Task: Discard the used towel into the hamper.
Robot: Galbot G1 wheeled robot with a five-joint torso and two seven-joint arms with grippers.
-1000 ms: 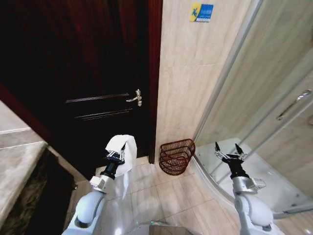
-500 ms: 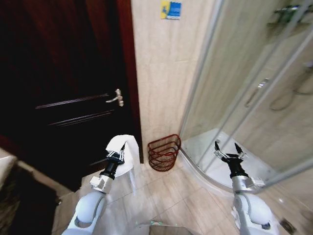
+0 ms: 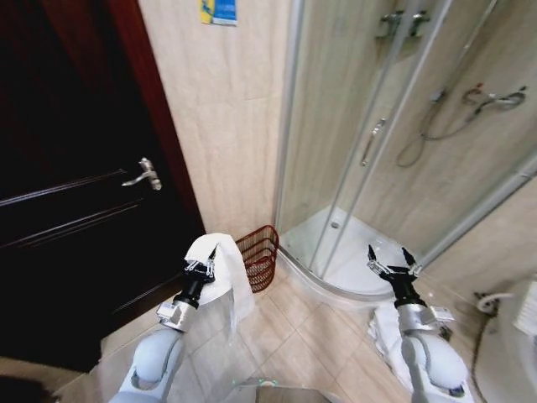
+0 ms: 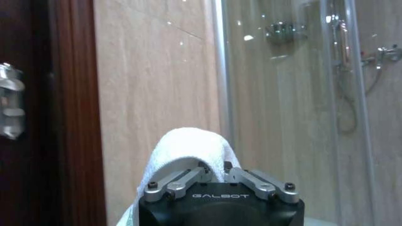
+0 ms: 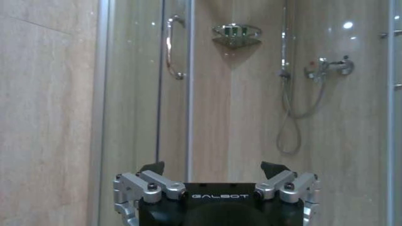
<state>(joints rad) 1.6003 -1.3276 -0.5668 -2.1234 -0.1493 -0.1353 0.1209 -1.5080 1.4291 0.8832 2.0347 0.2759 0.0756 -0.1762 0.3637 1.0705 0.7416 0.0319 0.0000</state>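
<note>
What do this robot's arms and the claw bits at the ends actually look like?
Both arms are smooth, rounded, glossy silver-white shells that narrow to a black wrist with a small silver block on it. The left gripper and right gripper match: a black body printed GALBOT in white, silver metal linkage bars joined by small screws, and dark pointed tips on the jaws. I see no loose cables.

Pretty tight corner here. The hamper (image 3: 259, 256) sits on the floor, wedged between the dark door (image 3: 75, 210) and the curved glass shower wall (image 3: 352, 143), tiled wall right behind it. Its open top is partly blocked by the white towel (image 3: 220, 267) hanging in front. Bare floor tiles (image 3: 294, 336) in front leave room.
</note>
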